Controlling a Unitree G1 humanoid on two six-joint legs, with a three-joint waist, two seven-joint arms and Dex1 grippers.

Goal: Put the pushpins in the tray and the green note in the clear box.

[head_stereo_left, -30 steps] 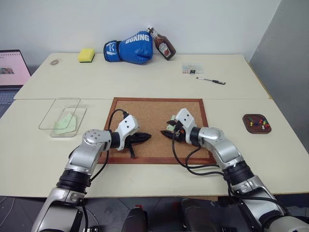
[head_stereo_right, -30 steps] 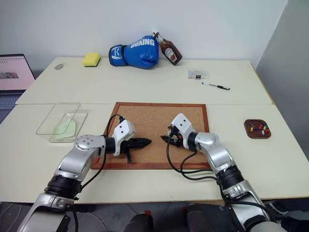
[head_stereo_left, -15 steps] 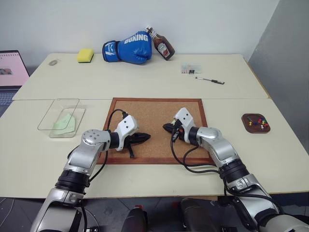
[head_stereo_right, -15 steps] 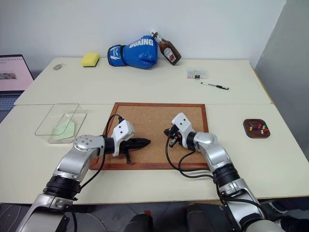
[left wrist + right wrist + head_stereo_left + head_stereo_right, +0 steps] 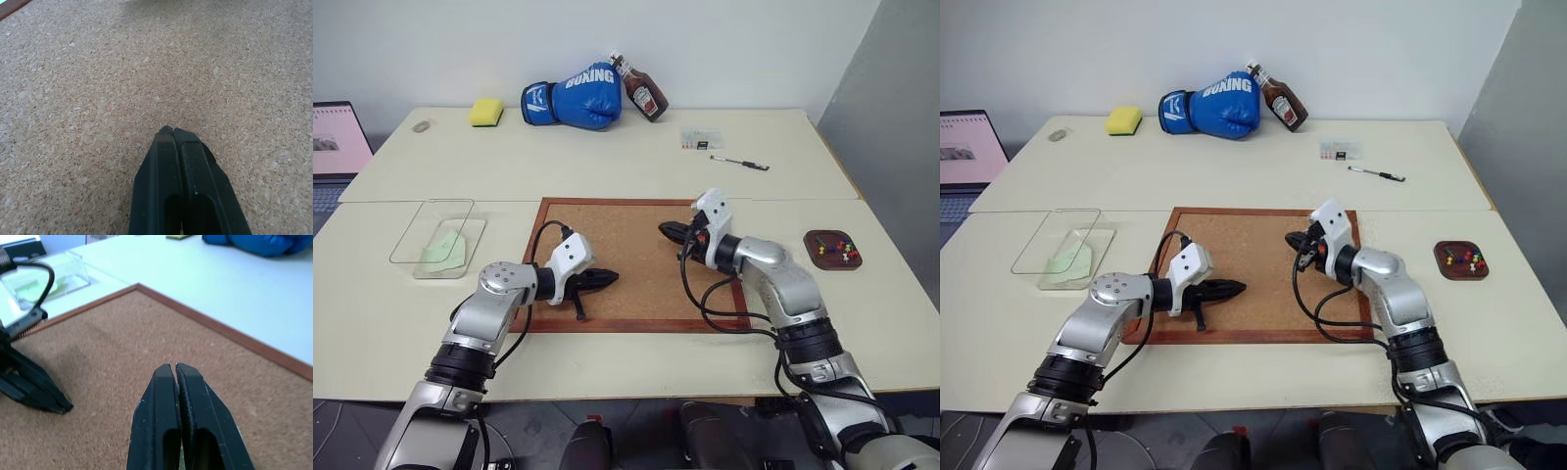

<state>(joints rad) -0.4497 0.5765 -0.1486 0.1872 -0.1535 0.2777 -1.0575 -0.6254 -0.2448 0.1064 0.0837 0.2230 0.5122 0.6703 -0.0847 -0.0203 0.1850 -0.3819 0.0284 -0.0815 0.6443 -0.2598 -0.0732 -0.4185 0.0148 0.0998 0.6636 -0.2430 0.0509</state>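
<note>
A wood-framed corkboard (image 5: 631, 259) with a grainy, speckled brown face lies flat in the middle of the smooth cream table (image 5: 607, 157). Both matte black two-fingered grippers are over it. The left gripper (image 5: 610, 277) sits low over the near left part of the cork, its tapered fingers pressed flat together with nothing between them. The right gripper (image 5: 666, 231) is raised above the right half of the board, pointing left, its fingers likewise pressed together; I can't make out anything pinched at the tips.

The clear box (image 5: 440, 235), thin glossy plastic with rounded corners, sits left of the board, well apart from the left gripper, and the pale green note (image 5: 442, 251) lies inside it. The tray (image 5: 832, 249), a small dark brown dish with rounded corners, rests right of the board, beyond the right arm, with the tiny bright-headed pushpins (image 5: 842, 249) clustered inside.
</note>
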